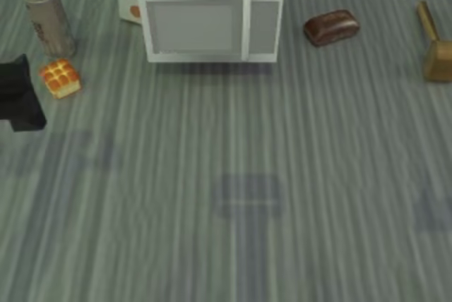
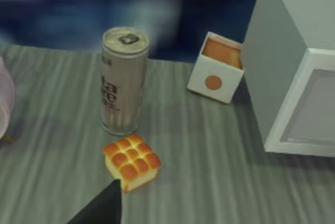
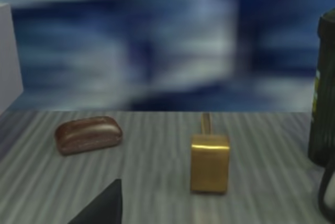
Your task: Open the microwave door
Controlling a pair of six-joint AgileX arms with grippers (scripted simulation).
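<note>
You're pre-approach: microwave (image 1: 212,5) sits at bench's far edge, microwave door (image 1: 198,27) shut, left gripper (image 1: 20,94) near left edge (claw state: can't tell), so next reach for the handle.

Overhead camera; two low wrist views
</note>
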